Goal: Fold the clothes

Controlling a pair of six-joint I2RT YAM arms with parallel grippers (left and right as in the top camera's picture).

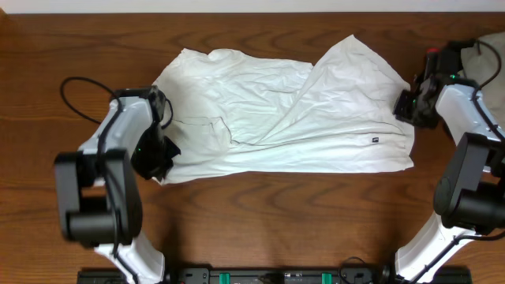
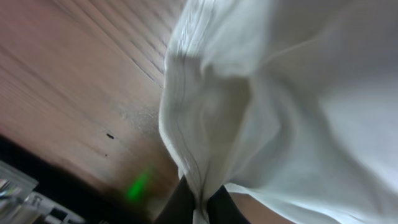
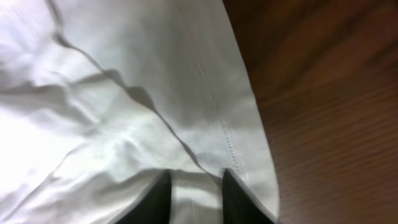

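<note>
While left gripper (image 2: 200, 208) clamps the clothes (image 1: 284, 110) at their 8 o'clock corner, right gripper (image 3: 196, 193) sits part-open over the 3 o'clock hem, gripping nothing. Clothes lie spread out, first fold pending. Next: right opens wider and backs away from the hem.

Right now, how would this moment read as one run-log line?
clothes: spread on table | left jaws: shut on edge | right jaws: open, cloth between

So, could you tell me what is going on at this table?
Two robot arms are working on a white garment spread across the wooden table. The left fingers are shut on a bunched bit of its left edge. The right fingers stand parted at the right hem, with cloth lying between them but not pinched. The garment is wrinkled and not yet folded into a bundle.
</note>
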